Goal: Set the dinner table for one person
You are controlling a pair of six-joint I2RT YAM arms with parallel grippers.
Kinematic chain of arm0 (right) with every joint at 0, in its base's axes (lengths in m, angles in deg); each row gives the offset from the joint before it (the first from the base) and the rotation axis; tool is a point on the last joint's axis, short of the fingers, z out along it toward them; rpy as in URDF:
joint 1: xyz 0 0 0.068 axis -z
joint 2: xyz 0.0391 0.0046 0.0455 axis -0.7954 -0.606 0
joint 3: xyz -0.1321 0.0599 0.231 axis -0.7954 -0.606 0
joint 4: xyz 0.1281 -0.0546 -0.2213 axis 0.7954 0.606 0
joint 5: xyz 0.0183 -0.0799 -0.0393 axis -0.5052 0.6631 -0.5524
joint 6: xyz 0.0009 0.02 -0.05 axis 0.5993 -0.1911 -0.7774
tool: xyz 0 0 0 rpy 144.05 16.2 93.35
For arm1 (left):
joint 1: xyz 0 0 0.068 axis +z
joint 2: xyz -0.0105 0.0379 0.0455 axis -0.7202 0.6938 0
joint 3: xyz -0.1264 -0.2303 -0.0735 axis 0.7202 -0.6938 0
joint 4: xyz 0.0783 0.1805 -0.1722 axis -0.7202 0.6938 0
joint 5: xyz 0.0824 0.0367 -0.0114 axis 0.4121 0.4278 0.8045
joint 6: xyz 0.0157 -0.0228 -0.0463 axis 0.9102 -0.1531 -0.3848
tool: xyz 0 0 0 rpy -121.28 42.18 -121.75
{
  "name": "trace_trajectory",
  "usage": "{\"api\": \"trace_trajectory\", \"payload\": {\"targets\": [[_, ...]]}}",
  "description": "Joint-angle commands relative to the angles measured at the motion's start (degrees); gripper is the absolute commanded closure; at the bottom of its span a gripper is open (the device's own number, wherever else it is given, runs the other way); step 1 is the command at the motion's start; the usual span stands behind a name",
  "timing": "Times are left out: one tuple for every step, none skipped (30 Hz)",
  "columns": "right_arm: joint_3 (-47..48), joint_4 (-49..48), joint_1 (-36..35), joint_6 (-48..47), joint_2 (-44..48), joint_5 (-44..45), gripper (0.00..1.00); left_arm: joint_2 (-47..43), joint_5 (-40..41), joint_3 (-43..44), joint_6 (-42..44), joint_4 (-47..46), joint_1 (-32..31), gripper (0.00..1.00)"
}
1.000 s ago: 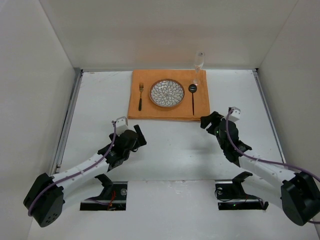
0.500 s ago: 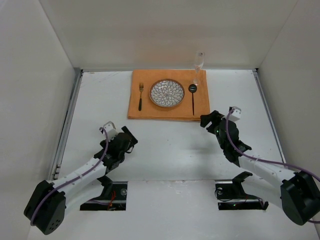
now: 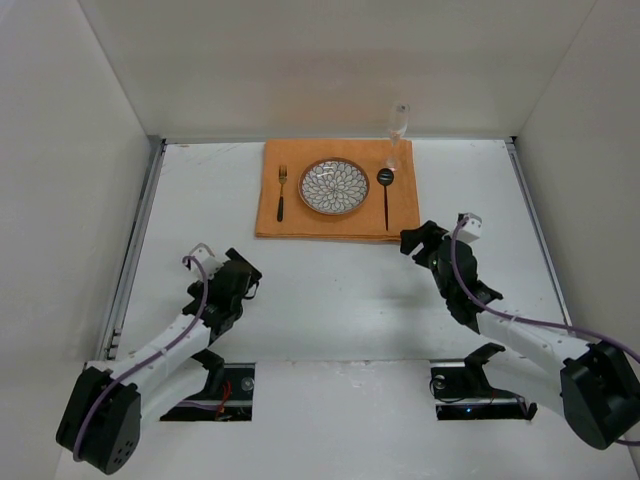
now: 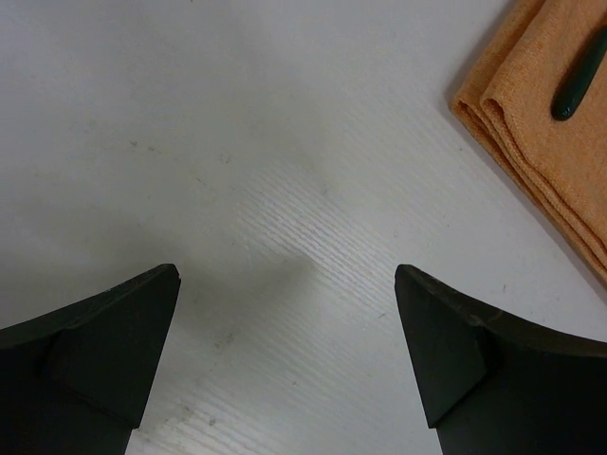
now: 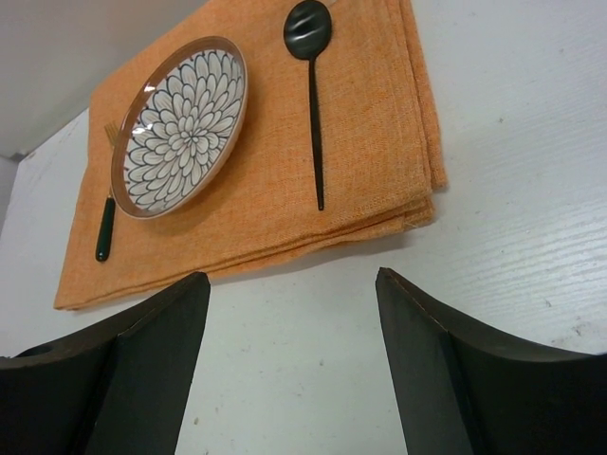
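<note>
From above: wide matte-white worktop [image 3: 340, 290] under both arms, railed along its sides. Bears an orange placemat [image 3: 300, 225] at its far middle. On that: patterned plate [image 3: 333, 187] at centre, fork [image 3: 282, 192] just left of it, black spoon [image 3: 385, 195] just right. At the mat's far right corner, what looks like a clear stemmed glass [image 3: 398, 125], faint against the wall. Left arm [image 3: 170, 335] low over bare worktop, well apart from the mat; left jaws spread wide, gripping nothing. Right arm [image 3: 462, 285] near the mat's near right corner; right jaws parted, holding nothing.

Left wrist: two dark fingers [image 4: 95, 370] far apart at the bottom corners, only bare worktop [image 4: 285, 190] between. Folded placemat corner [image 4: 550, 161] at upper right, a dark handle tip [image 4: 579, 85] lying on it.

Right wrist: fingers [image 5: 123, 379] apart, nothing between but worktop [image 5: 313, 360]. Beyond, placemat [image 5: 370, 142] carrying plate [image 5: 180, 128], spoon [image 5: 313, 114] and fork [image 5: 104, 227], spoon apart from the plate.
</note>
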Motion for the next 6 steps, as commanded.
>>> {"api": "trace_trajectory", "payload": {"targets": [[0.7, -3.5, -0.2, -0.3, 0.1, 0.2, 0.23, 0.0, 1.9, -0.2, -0.7, -1.6, 0.7, 0.00], [0.5, -3.6, -0.2, -0.2, 0.3, 0.4, 0.23, 0.2, 1.7, 0.0, -0.6, -1.6, 0.9, 0.00], [0.5, -3.6, 0.1, -0.2, 0.2, 0.1, 0.23, 0.5, 1.7, 0.5, -0.2, -1.6, 0.9, 0.00], [0.6, -3.3, 0.2, -0.2, 0.1, -0.3, 0.23, 1.0, 1.9, 0.8, 0.0, -1.6, 0.5, 0.00], [0.7, -3.2, 0.0, -0.2, 0.3, -0.5, 0.23, 1.4, 2.3, 1.0, 0.5, -1.6, 0.2, 0.00], [0.7, -3.2, -0.1, -0.3, 0.8, -0.3, 0.23, 1.8, 2.6, 1.0, 0.8, -1.9, 0.0, 0.00]]}}
